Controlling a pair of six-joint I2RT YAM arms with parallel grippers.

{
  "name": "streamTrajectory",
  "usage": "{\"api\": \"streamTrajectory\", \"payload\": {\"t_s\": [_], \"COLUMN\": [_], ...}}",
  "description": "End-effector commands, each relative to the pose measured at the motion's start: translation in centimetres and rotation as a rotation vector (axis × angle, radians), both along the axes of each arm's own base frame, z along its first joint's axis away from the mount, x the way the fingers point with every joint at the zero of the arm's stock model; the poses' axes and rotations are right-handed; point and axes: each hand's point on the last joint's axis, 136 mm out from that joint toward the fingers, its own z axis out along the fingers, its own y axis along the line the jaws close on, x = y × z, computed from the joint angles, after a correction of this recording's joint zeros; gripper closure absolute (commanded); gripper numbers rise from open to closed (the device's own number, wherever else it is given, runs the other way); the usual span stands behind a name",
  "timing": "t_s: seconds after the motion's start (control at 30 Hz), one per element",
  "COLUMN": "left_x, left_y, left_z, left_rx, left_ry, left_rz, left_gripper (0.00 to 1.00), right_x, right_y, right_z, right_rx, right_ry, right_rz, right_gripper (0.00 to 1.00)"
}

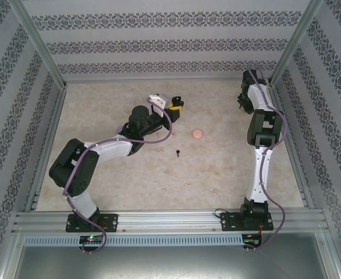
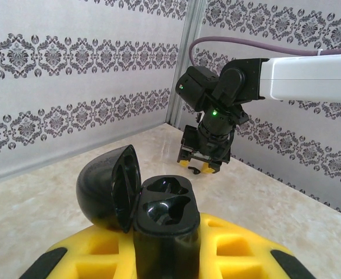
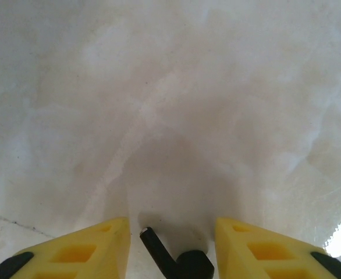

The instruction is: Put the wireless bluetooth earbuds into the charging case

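Yellow fingers (image 2: 258, 247) of the left gripper (image 2: 164, 258) are clamped on the body of the black charging case (image 2: 164, 215), holding it upright above the table (image 1: 217, 174) with its lid (image 2: 109, 186) swung open to the left and both moulded sockets empty. The right gripper (image 3: 170, 232) is down at the far right corner of the table, jaws apart, with a black earbud (image 3: 179, 261) lying flat on the surface between its fingertips; neither pad appears to touch it yet. A second black earbud (image 1: 177, 153) lies on the open table in front of the left arm, and a pink round thing (image 1: 198, 133), probably another case, sits just beyond it, apart from both grippers. The step in hand looks like the pick of the first earbud, with nothing seated yet. The next move calls for closing squarely on so small and slippery a piece without flicking it away, then carrying it well across to the case and turning it so the stem drops into the matching socket while the left arm holds the case steady.
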Motion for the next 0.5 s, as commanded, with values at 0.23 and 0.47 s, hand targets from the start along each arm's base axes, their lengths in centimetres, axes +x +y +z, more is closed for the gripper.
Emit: {"api": "streamTrajectory", "payload": {"t_s": [0.23,0.47], "left_x": [0.3,-0.1], "left_y": [0.0,0.2], "left_z": [1.8,2.4], "left_rx": [-0.07,-0.084], "left_ry": [-0.045,-0.047], "left_rz": [-0.012,-0.016], "left_gripper": [1.0,1.0], "right_x": [0.8,-0.1], "right_y": [2.1,3.5], "right_z": [-1.2,-1.3], "right_rx": [0.065,0.064], "right_ry": [0.004,0.035], "right_rz": [0.068,0.106], "right_gripper": [0.7,0.81]}}
